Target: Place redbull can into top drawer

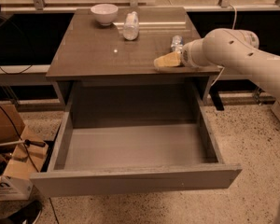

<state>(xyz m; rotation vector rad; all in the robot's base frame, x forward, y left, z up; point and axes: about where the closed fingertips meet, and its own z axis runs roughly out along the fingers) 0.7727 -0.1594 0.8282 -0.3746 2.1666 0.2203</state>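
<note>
The redbull can (176, 42) stands upright on the brown-grey cabinet top (93, 50), near its right edge. My gripper (164, 61) hovers low over the cabinet top just in front of and left of the can, pointing left, with the white arm (233, 50) reaching in from the right. The gripper holds nothing that I can see. The top drawer (130, 178) is pulled fully open below the cabinet top, and its grey inside is bare.
A white bowl (104, 13) and a clear whitish plastic bottle (130, 25) stand at the back of the cabinet top. Cardboard boxes (9, 148) and cables lie on the floor to the left. A window ledge runs behind.
</note>
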